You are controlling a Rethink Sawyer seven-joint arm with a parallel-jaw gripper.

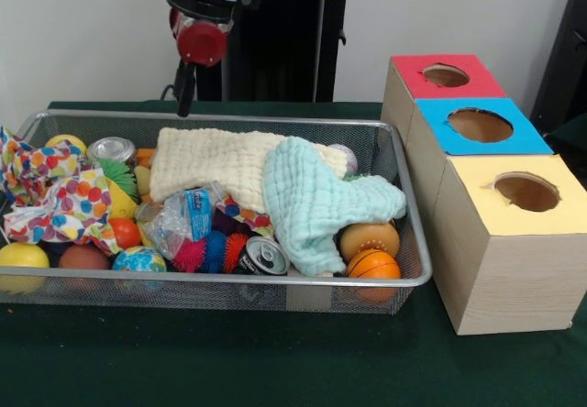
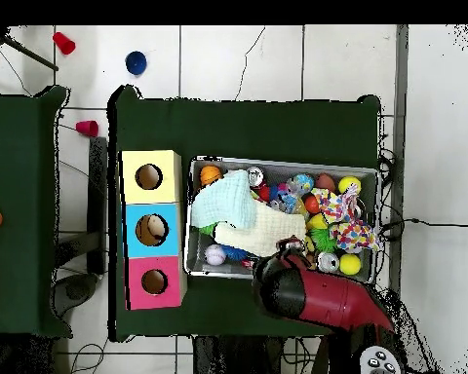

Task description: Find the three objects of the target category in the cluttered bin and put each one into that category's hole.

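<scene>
The wire mesh bin [image 1: 229,281] sits on the green table, full of clutter; it also shows in the overhead view [image 2: 282,162]. No yellow or tan plush toy shows in the bin. A cream knitted cloth [image 1: 220,161] and a mint cloth [image 1: 316,201] cover its middle. My gripper [image 1: 184,91] hangs above the bin's far rim, towards the left in the front view, with nothing seen in it. The blue-topped box's hole [image 1: 480,125] lies between the red and yellow boxes. In the overhead view something pale tan shows inside this hole [image 2: 153,230].
The red-topped box [image 1: 463,86] and the yellow-topped box [image 1: 477,196] flank the blue one. The bin holds a polka-dot cloth [image 1: 55,192], spiky balls [image 1: 206,253], cans [image 1: 264,256], orange balls [image 1: 370,242] and a yellow ball [image 1: 23,258]. The red arm [image 2: 316,292] overhangs the bin's far rim.
</scene>
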